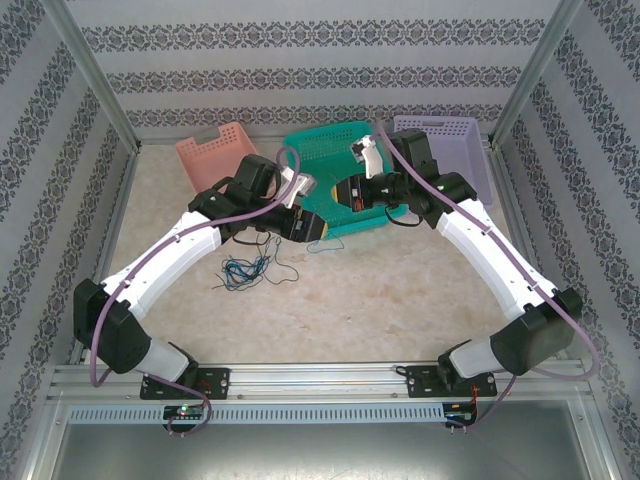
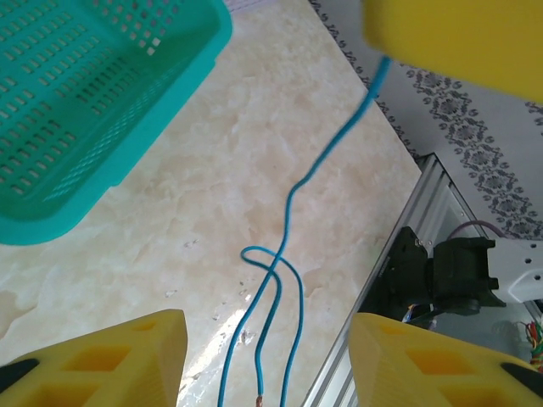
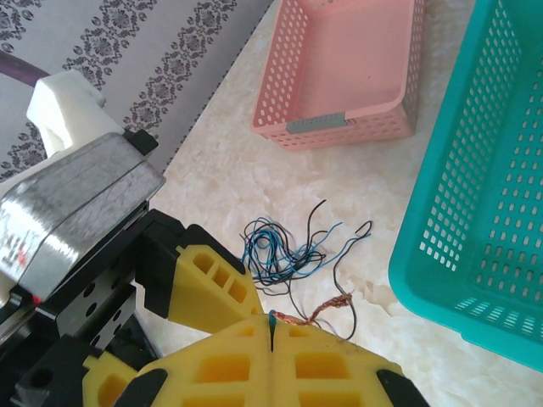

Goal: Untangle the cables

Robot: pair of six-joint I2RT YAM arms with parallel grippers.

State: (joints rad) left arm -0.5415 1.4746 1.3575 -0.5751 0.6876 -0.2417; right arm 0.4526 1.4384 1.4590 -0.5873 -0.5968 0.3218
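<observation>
Pink perforated plastic basket (image 1: 212, 150): upper left of the overhead view, and no part of this step.

Loose knot of thin black, blue and green cables (image 1: 245, 270): on the pale marbled tabletop (image 1: 400, 300), left of centre in the overhead view, apart from every basket.

Left gripper (image 2: 267, 365): released. Its yellow fingers stand apart in the lower corners of its wrist view, with nothing pinched.

Single blue cable (image 2: 293, 188): comes down from the top right of the left wrist view and crosses itself in one small loop near the centre. It leaves at the bottom edge between the left fingers, touching neither.

Right gripper (image 3: 271, 339): bottom centre of its wrist view, clenched on the blue cable's end. Frayed copper strands (image 3: 327, 307) stick out just beside the seam.

Teal perforated plastic basket (image 1: 330, 165): top centre of the overhead view, just beyond both grippers.

Step in hand, as I judge it: straightening out the blue strand, already free of the knot, with the right gripper anchoring the end and the left about to take a lower hold.

Doing it well:
- Centre the strand between the left fingers before closing.
- Grip on the far side of the crossing loop from the right gripper, so that tension opens the loop instead of cinching it.
- Pull slowly, away from the knot.
- Hold the right grip firm, because the end is short and could slip.
- Steer the strand off the teal rim.
</observation>
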